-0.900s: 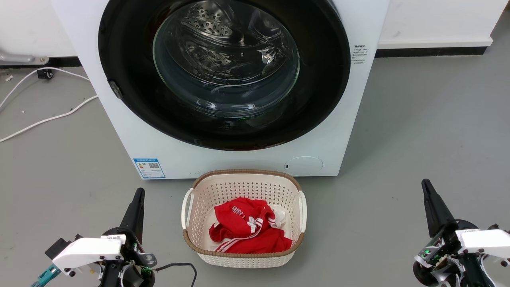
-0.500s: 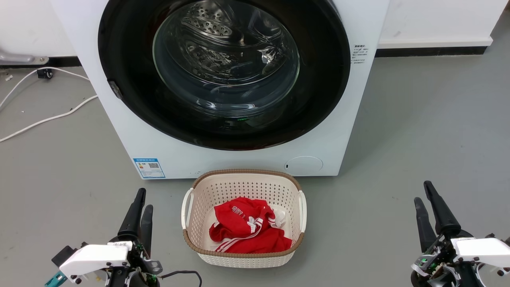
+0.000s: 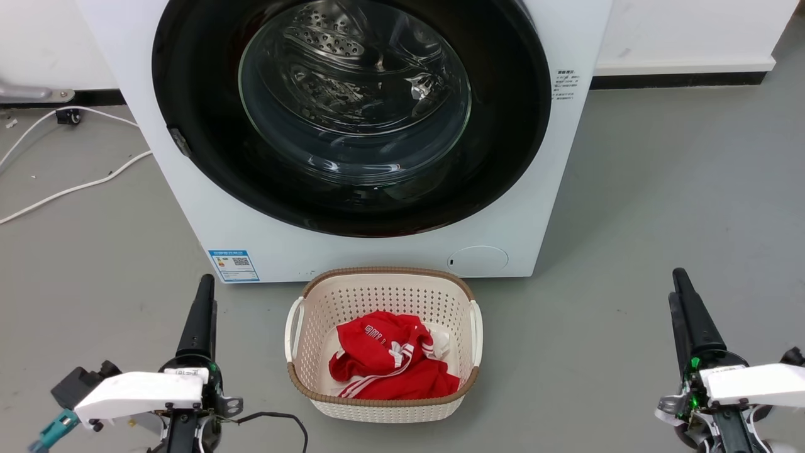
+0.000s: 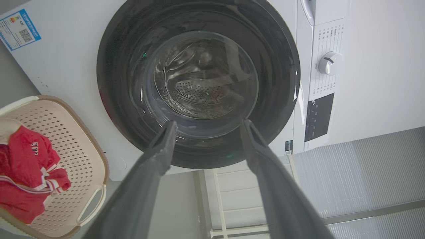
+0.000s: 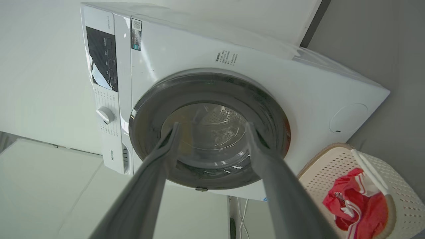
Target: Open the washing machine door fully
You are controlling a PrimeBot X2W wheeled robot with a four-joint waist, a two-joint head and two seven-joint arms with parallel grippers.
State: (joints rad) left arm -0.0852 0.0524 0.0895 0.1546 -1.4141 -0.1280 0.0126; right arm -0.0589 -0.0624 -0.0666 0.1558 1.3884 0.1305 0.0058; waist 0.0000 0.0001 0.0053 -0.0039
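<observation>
Both tools move, held level well above the grey floor (image 3: pixel 660 189), as I face the white washing machine (image 3: pixel 188 207). The washing machine door (image 3: pixel 352 107) is shut flush in its front, the steel drum visible through the glass bowl. My left tool (image 4: pixel 208 123) and right tool (image 5: pixel 212 124) both gape wide and empty, well apart from the door. A blue label (image 3: pixel 233 265) carrying a QR code marks the front's lower left corner. The small printed sticker (image 3: pixel 566 85) beside the door's right rim is too fine to read, as is the white lettering on the red garment (image 3: pixel 390 365) in the basket (image 3: pixel 295 377).
</observation>
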